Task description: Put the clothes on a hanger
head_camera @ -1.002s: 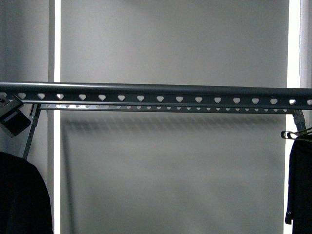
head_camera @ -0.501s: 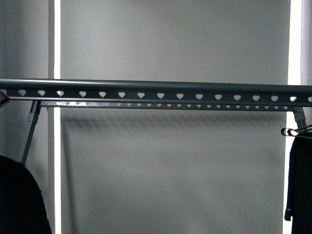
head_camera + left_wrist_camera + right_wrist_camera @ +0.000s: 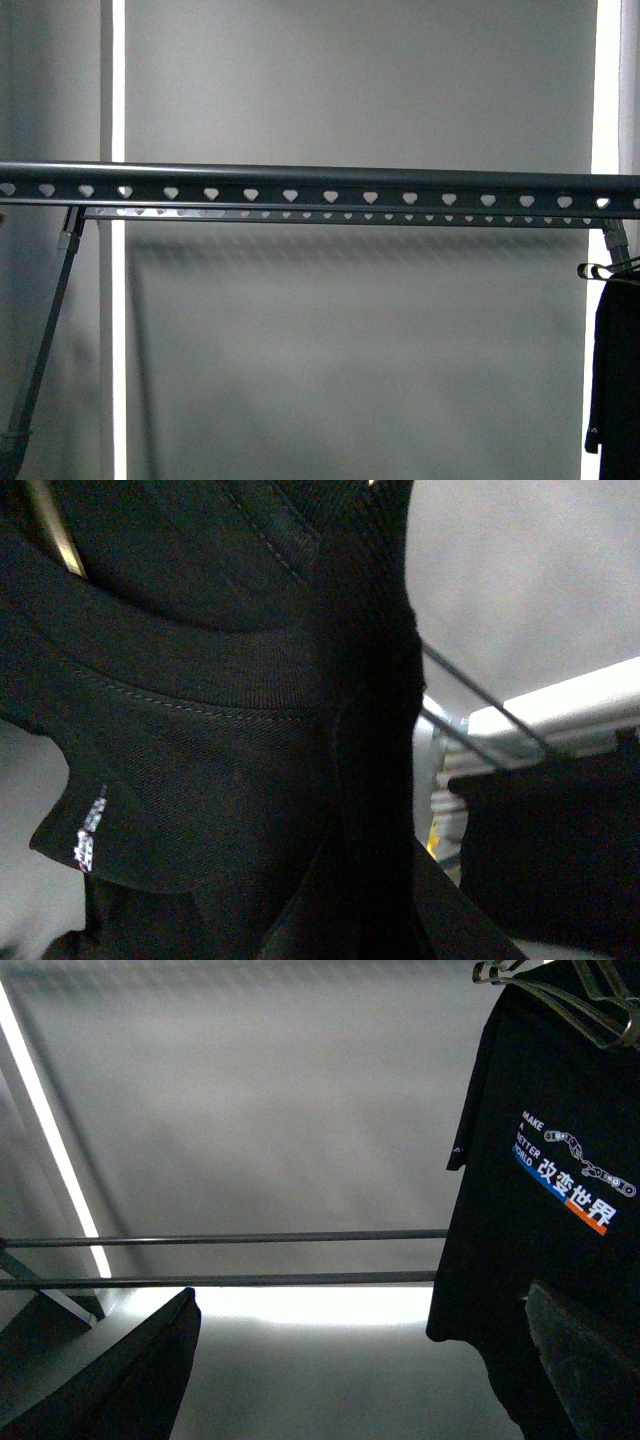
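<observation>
Front view: heart-pierced metal hanger point(image 3: 320, 187); matte black clothes point(image 3: 615, 360) hang right; cannot tell fingers' spread.

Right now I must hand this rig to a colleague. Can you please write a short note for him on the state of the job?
Left hand: not in view; a black garment fills its wrist view.
Right hand: both dark fingers show, spread wide apart, so it is open.
The printed T-shirt hangs on a wire hanger at the right end of the rack, below the rail.
Done: the T-shirt is on the wire hanger.
Left: no hook is seen on the rail; check it, and hook it on if needed.
</observation>
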`<action>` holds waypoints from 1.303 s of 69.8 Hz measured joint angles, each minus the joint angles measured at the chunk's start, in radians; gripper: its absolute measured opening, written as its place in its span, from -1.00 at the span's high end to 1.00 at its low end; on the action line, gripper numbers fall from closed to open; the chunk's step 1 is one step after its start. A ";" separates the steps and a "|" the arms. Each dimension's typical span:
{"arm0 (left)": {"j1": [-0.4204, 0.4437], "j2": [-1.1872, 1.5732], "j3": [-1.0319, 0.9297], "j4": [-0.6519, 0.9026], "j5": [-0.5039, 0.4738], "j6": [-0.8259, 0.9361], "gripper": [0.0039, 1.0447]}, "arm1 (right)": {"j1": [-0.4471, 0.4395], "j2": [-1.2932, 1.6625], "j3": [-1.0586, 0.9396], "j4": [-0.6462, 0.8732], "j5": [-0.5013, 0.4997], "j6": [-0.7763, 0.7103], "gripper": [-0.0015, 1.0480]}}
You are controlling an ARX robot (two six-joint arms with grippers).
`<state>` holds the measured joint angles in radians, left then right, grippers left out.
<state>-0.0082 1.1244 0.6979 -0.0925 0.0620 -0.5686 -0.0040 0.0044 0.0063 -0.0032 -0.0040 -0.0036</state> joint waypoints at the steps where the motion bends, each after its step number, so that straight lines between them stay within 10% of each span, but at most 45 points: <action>1: 0.000 -0.009 -0.002 -0.011 0.021 0.024 0.93 | 0.000 0.000 0.000 0.000 0.000 0.000 -0.86; 35: -0.043 -0.037 0.224 -0.262 0.664 0.992 0.93 | 0.000 0.000 0.000 0.000 0.000 0.000 -0.86; 58: -0.058 0.180 0.446 -0.270 0.689 1.752 0.93 | 0.000 0.000 0.000 0.000 0.000 0.000 -0.86; 91: -0.168 0.271 0.529 -0.051 0.637 1.977 0.93 | 0.000 0.000 0.000 0.000 0.000 0.000 -0.86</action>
<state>-0.1761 1.3952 1.2274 -0.1440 0.6991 1.4082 -0.0040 0.0044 0.0063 -0.0032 -0.0044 -0.0036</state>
